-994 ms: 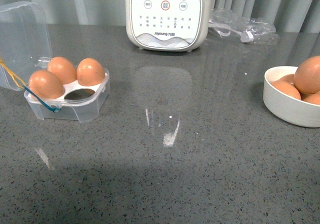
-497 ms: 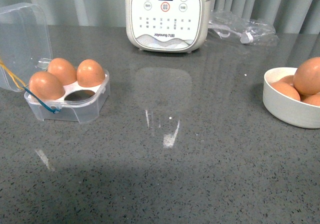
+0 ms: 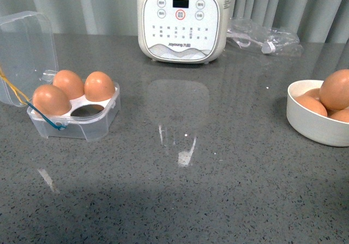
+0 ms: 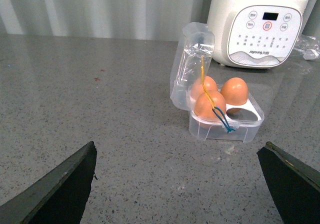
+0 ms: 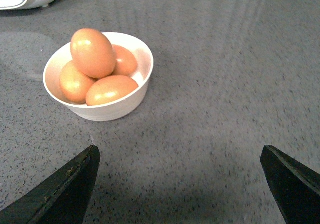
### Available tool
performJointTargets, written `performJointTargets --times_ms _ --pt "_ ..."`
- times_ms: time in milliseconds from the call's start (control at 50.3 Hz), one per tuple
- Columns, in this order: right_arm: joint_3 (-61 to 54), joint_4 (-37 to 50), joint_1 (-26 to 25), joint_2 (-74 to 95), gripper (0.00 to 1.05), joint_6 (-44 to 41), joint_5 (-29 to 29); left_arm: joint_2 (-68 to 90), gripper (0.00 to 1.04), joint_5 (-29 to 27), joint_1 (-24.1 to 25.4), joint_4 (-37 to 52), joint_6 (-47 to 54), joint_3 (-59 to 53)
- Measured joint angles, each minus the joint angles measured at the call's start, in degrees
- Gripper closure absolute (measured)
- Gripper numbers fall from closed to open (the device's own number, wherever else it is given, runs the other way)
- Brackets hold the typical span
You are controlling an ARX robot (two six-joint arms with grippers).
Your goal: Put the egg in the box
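The front view's right edge cuts off the bowl [image 3: 313, 127]

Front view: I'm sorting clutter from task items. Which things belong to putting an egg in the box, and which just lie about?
Job: box, one cup free; loose eggs; their white bowl.
Lying about: white cooker; clear plastic bag.

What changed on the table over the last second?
No object moved by itself: the whole front view slid slightly downward together, suggesting the camera shifted. The box keeps three eggs and one empty cup; the bowl keeps its eggs. Nothing gripped or released.
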Motion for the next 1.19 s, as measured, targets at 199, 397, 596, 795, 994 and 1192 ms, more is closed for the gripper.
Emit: performJointTargets --times_ms 199,397,596,795,994,1192 --pt "4.0 7.1 1.9 11.6 0.07 -8.7 -2.3 0.0 0.07 0.0 0.0 0.0 0.0 0.0" --pt "7.7 12.9 2.8 20.2 0.07 -11.3 -5.4 0.0 0.07 0.0 0.0 0.0 0.0 0.0" --pt "10.2 19.3 5.2 28.3 0.07 -11.6 -6.9 0.0 0.07 0.0 0.0 0.0 0.0 0.0" --pt "11.1 22.5 6.3 33.3 0.07 -12.1 -6.6 0.0 0.07 0.0 0.0 0.0 0.0 0.0" --pt "13.5 23.8 6.9 36.4 0.07 -12.4 -6.0 0.0 0.07 0.0 0.0 0.0 0.0 0.0" --pt "15.4 24.3 7.1 39.4 0.07 -12.8 -5.7 0.0 0.07 0.0 0.0 0.0 0.0 0.0"
